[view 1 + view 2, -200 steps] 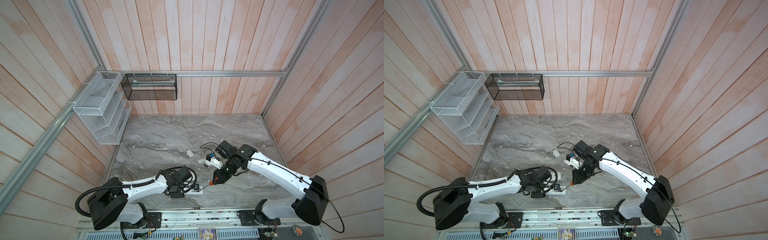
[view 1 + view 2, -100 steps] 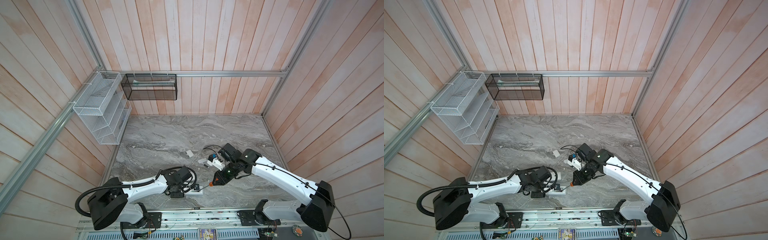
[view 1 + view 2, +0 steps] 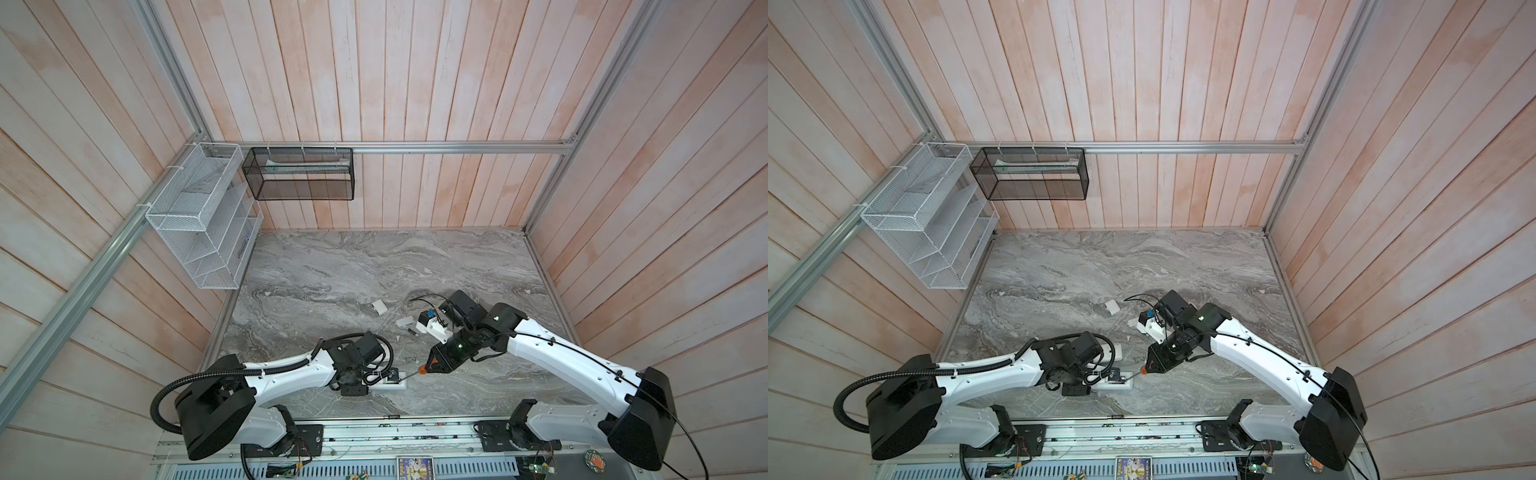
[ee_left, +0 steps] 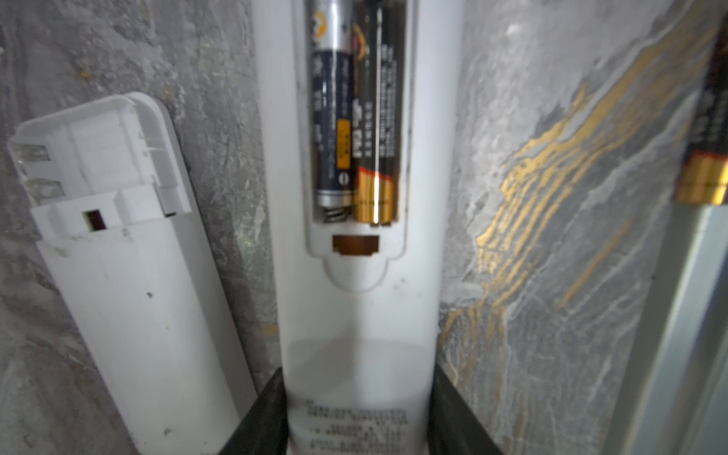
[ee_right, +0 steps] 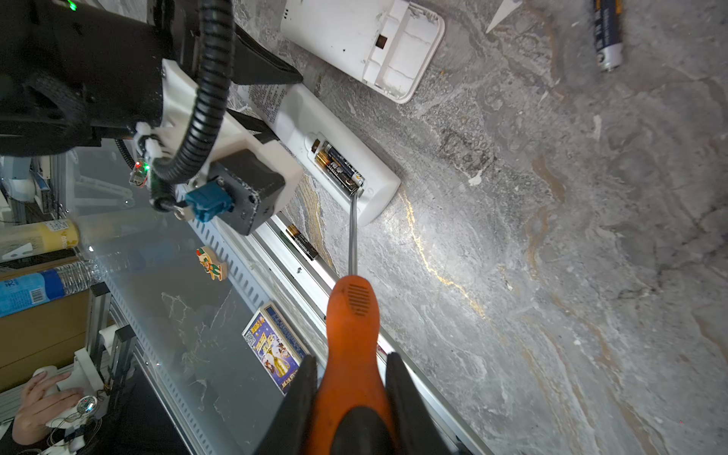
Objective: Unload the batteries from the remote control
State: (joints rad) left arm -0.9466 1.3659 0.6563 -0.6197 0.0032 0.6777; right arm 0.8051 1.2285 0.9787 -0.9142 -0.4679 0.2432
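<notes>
Clamping the remote control (image 4: 356,315) half-closed around its body, the left gripper (image 4: 356,413) steadies it against prying. The right gripper (image 5: 351,378), closed tight on the orange screwdriver (image 5: 350,311), sets the tip at the end of the two batteries (image 4: 356,118) lying side by side in the open compartment (image 4: 402,233), seemingly to lever one out.

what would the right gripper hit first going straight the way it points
The right gripper holds an orange-handled screwdriver whose tip sits at the end of the batteries in the remote; it would probably press into those first.
</notes>
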